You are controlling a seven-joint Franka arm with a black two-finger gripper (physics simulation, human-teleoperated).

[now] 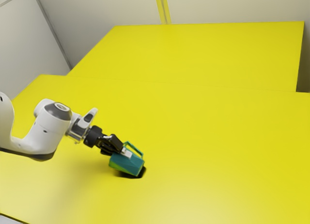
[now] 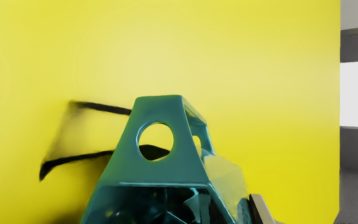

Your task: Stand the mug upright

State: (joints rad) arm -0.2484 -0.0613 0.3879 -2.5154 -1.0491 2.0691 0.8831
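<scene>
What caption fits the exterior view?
White robot arm with its black tool at a tilted teal mug, handle up, yellow table below.

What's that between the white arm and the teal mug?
The black claw, joined to the white arm and reaching the teal mug, as the exterior view shows.

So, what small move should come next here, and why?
Probably tilt the gripper slowly to point more steeply down at the table. The mug is slanted, its open end facing the wrist camera, so steepening should bring its base underneath, if the grip holds.
</scene>
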